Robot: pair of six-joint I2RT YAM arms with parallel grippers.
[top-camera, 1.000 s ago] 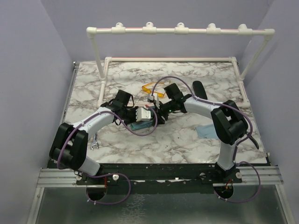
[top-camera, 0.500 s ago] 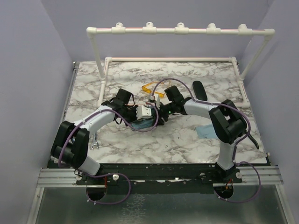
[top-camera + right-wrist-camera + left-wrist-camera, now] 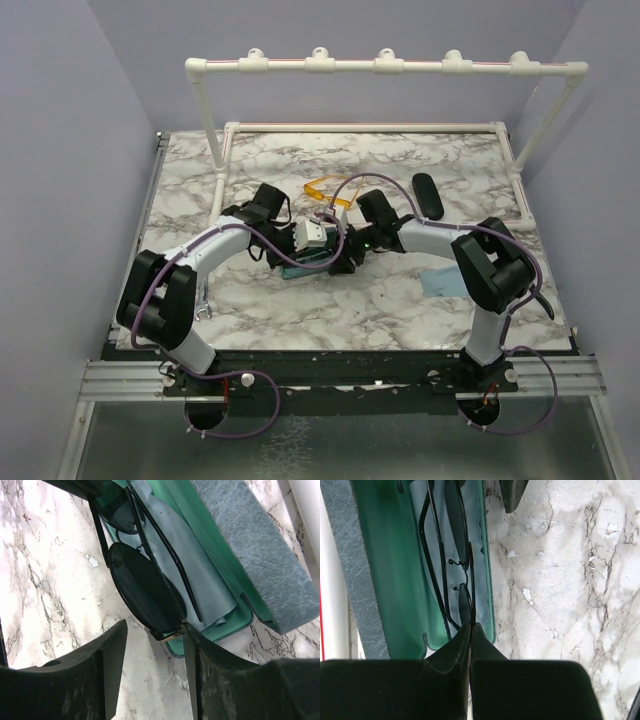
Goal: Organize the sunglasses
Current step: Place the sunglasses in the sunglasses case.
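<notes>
Dark wire sunglasses (image 3: 142, 587): lying in the open green case (image 3: 255, 555) on its pale cloth (image 3: 200, 565), one lens overhanging the rim, so not yet seated. Left gripper (image 3: 470, 630): clamped fully shut, apparently on the thin wire at one end, steadying the pair. Right gripper (image 3: 155, 628): jaws roughly half apart, astride the far lens corner, gripping nothing; placed to nudge that end inward. Yellow-orange sunglasses (image 3: 328, 192): on the marble at 12 o'clock from the case, awaiting sorting.

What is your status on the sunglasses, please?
Left gripper shut on dark wire-frame sunglasses over open green case. Right gripper open around their end. Yellow-orange sunglasses on table behind.
</notes>
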